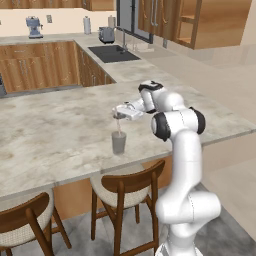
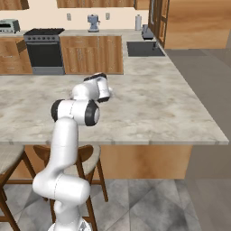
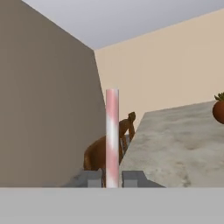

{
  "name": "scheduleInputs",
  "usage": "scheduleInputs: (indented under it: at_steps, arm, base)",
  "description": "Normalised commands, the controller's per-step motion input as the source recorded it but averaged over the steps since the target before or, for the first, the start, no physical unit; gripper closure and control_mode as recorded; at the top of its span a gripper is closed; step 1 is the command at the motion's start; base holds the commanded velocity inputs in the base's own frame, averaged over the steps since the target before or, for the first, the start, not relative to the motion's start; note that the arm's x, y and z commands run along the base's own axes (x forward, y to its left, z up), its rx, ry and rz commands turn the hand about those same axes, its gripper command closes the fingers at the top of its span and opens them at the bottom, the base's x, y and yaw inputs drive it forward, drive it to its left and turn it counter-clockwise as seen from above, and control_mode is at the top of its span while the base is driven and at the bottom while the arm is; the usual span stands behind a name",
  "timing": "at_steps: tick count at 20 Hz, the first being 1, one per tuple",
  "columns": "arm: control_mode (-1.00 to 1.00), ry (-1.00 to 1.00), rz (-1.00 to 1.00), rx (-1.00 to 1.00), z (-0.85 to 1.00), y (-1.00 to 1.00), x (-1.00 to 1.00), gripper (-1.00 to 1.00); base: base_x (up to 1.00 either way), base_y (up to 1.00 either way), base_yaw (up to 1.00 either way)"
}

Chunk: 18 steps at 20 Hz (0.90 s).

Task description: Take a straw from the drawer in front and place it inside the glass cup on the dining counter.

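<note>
My gripper (image 1: 119, 114) reaches out left over the dining counter (image 1: 55, 130), shut on the straw (image 1: 118, 126). The straw hangs thin and upright below the fingers, right above the glass cup (image 1: 118, 143), and its lower end is at the cup's mouth. The cup is a small greyish tumbler near the counter's front edge. In the hand view the pink-and-white straw (image 3: 112, 135) stands pinched between the two dark fingertips (image 3: 90, 178) of the gripper (image 3: 112, 179). The arm's white hand (image 2: 97, 86) is over the counter (image 2: 158, 108). The drawer is out of view.
Wooden stools (image 1: 127, 187) with pale seats stand under the counter's front edge, one more at the left (image 1: 22, 225). A black sink (image 1: 113, 53) and a toaster (image 1: 106, 34) sit on the far counter. A brown pot (image 3: 218, 110) stands far along the counter.
</note>
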Motion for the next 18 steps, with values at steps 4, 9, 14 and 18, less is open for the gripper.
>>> scheduleInputs:
  at_steps: [4,9,14,18]
  arm:
    - [-1.0,-0.06,0.13,0.02,-0.22,0.07,0.03,1.0]
    - [-1.0,-0.1,0.14,0.05,-0.07,0.02,-0.27,1.0]
    - [-1.0,-0.11,0.11,0.08,0.0,0.0,-0.63,1.0]
    - [-1.0,-0.07,0.1,0.07,0.0,0.0,-0.58,-1.0]
  base:
    - [0.0,0.0,0.0]
    - [0.0,0.0,0.0]
    - [0.0,0.0,0.0]
    - [0.0,0.0,0.0]
